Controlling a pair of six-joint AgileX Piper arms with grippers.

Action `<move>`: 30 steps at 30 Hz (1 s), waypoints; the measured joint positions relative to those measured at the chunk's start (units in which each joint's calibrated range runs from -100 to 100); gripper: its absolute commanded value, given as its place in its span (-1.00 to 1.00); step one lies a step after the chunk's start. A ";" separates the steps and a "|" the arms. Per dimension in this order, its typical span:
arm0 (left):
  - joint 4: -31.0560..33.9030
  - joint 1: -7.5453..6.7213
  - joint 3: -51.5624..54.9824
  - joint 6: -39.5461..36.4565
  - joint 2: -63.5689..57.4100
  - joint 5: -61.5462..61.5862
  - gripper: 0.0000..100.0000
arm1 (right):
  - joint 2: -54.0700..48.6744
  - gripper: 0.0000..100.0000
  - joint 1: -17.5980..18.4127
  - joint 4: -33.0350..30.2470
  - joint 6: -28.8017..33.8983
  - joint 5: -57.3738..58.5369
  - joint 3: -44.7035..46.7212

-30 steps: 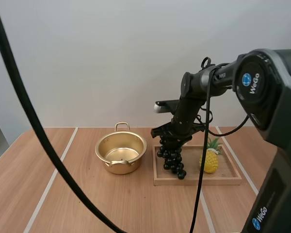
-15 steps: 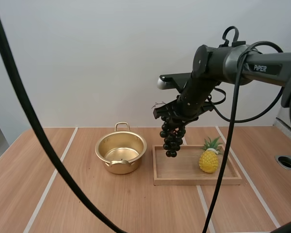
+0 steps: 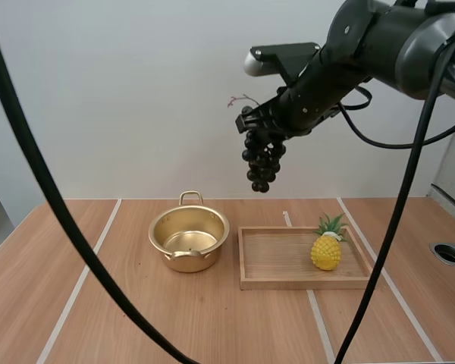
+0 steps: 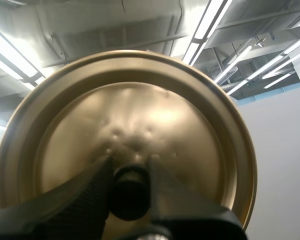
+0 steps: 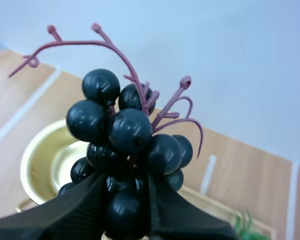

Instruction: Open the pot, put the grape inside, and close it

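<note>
The open gold pot [image 3: 189,238] stands on the table left of the wooden tray [image 3: 288,280]. High above the tray's left end hangs a bunch of dark grapes [image 3: 262,161], with my right gripper [image 3: 259,121] shut on its top. The right wrist view has the grapes [image 5: 125,130] pinched between my right gripper [image 5: 126,200] fingers, the pot [image 5: 45,160] below them. My left gripper [image 4: 129,187] is shut on the black knob of the gold pot lid [image 4: 190,120], held up with its top facing the camera.
A small toy pineapple [image 3: 327,245] stands on the right part of the tray. A round hole [image 3: 449,253] sits in the table at the far right. Bare wooden tabletop lies left of and in front of the pot.
My right gripper has lifted the grapes off the tray, from just above it to high over its left end. The pot and pineapple have stayed put.
</note>
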 measured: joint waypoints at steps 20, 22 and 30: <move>0.00 0.00 -5.17 0.00 -0.12 -3.26 -1.00 | 11.20 -1.00 11.28 3.42 -1.04 -5.57 -3.81; 0.00 0.00 -5.17 0.00 -0.12 -3.94 -1.00 | 13.26 -1.00 11.36 3.31 -1.14 -6.15 -3.81; 0.00 0.00 -5.17 0.00 -0.12 -7.21 -1.00 | 20.98 -1.00 11.42 1.33 -1.14 -8.92 -3.81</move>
